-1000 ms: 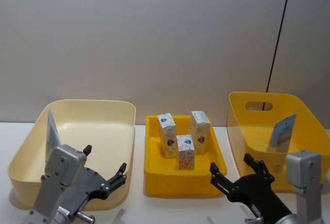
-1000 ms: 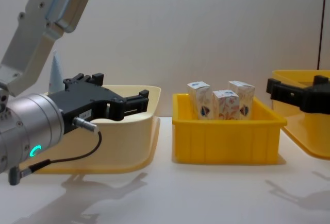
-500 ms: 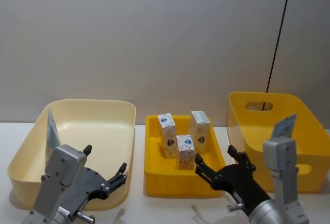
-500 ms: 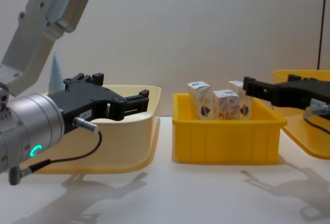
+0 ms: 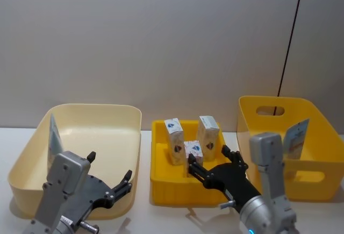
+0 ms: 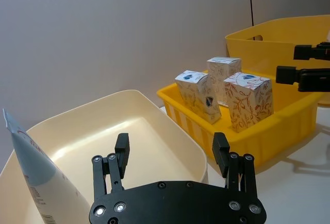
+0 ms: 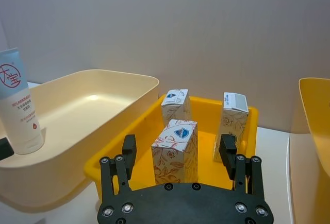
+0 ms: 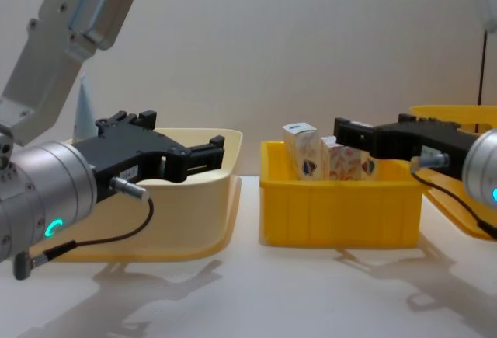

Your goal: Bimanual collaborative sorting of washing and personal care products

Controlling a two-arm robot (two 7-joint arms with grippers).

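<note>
Grey wall behind, white desk (image 5: 142, 212) in front. Landmark at mid-desk: small yellow tray (image 5: 161, 183). Inside the tray, three white cartons with orange swirls, all upright: back-left carton (image 5: 174, 134), back-right carton (image 5: 208, 132), front carton (image 5: 193, 153) nearest the robot.

Left of the tray, just beside it, cream bin (image 5: 32, 164), with pale-blue tube (image 5: 54, 137) leaning against its left wall. Right of the tray, deep yellow bin (image 5: 248, 118) with a handle slot, second tube (image 5: 296, 136) leaning inside it.

Right gripper (image 5: 208, 157) at the tray's front edge, level with the cartons, fingers spread wide and holding nothing, front carton lined up between them in the right wrist view. Touching that carton or not: cannot tell.

Left gripper (image 5: 110, 165) left of the tray, by the cream bin's front-right corner, fingers likewise apart, empty.
</note>
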